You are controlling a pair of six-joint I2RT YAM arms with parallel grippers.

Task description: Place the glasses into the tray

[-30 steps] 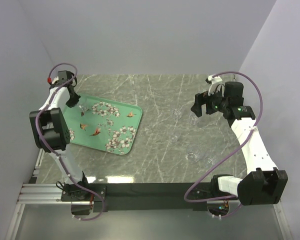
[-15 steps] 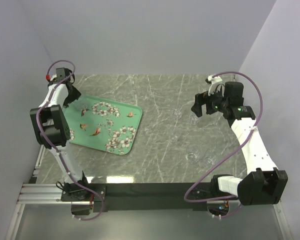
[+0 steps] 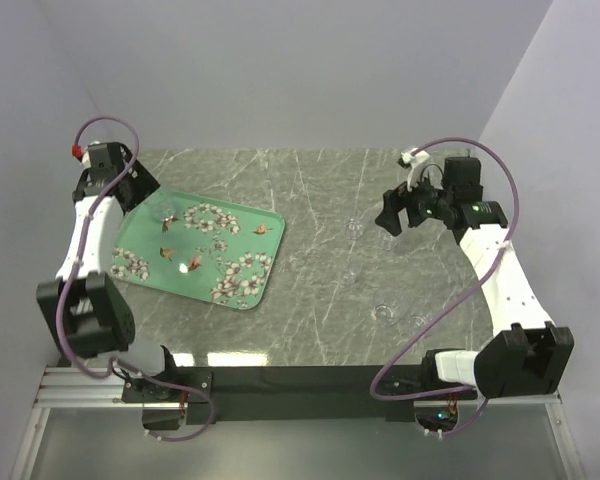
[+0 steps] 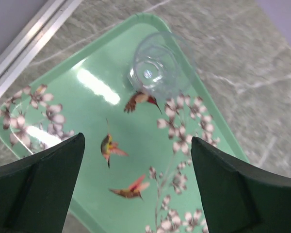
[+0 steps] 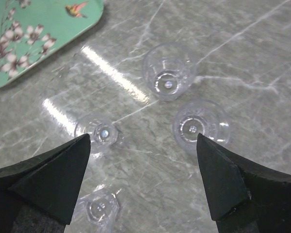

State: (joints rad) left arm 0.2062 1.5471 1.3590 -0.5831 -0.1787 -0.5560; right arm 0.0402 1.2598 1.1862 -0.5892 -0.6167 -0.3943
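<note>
Grey veined marble is covering the table [image 3: 310,300], and pale lilac walls [image 3: 280,70] are closing it in. From the top camera, the tray [image 3: 230,245] is lying on the table's left half, and one glass [image 3: 165,212] is standing upright inside it near its far left corner. The left gripper [image 3: 140,192] is hovering over that corner, just beside the glass. Several more glasses [image 3: 384,312] are standing on bare marble to the right of the tray, faint and hard to count. The right gripper [image 3: 398,218] is hanging above the farthest of them.

From the left wrist, the left gripper [image 4: 137,141] is spreading its dark fingers [image 4: 39,189] wide apart with nothing between them. It is looking down on the tray [image 4: 116,53], where the glass [image 4: 155,70] is sitting near a rounded corner, clear of both fingers.

From the right wrist, the right gripper [image 5: 143,141] is also holding its fingers [image 5: 43,184] wide apart and empty. Four glasses [image 5: 169,73] are standing upright on the marble below, none touching a finger. A corner of the tray [image 5: 34,43] is showing at the upper left, well apart from them.
</note>
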